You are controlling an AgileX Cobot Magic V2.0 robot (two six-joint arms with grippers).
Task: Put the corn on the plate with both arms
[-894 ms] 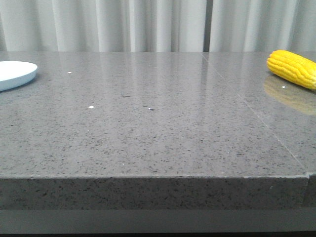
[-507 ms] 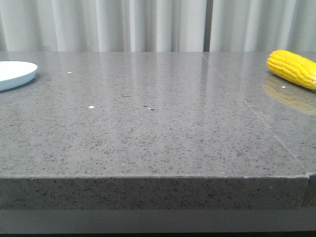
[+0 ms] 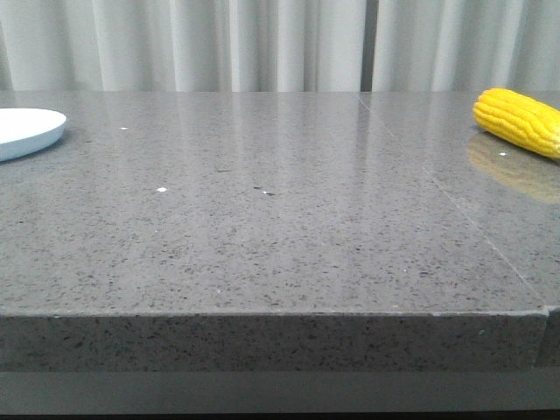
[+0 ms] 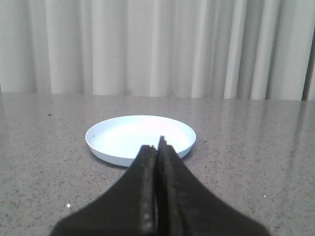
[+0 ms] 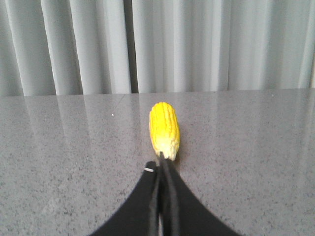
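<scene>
Black and pressed flat together, the fingers of our left gripper (image 4: 157,147) hold nothing; their tips point at the plate (image 4: 141,136), which sits just beyond them on the speckled grey stone table (image 4: 256,162). Our right gripper (image 5: 162,164) is likewise closed on nothing, its tips just short of the paler end of the corn (image 5: 164,129), though we cannot tell from the wrist view whether they touch it. The cob lies on its side, lengthwise away from that gripper.

From the front we see neither arm. The plate (image 3: 26,131) lies at the far left edge of the table (image 3: 280,254), partly cut off by the frame, and the corn (image 3: 518,121) lies at the far right, also cut off, with its yellow reflection in the polished surface beneath it. The two are well apart, with the whole width of bare stone between them. A thin seam (image 3: 455,203) runs across the tabletop on the corn's side. Pale pleated curtains (image 3: 262,44) hang behind the table in every view.
</scene>
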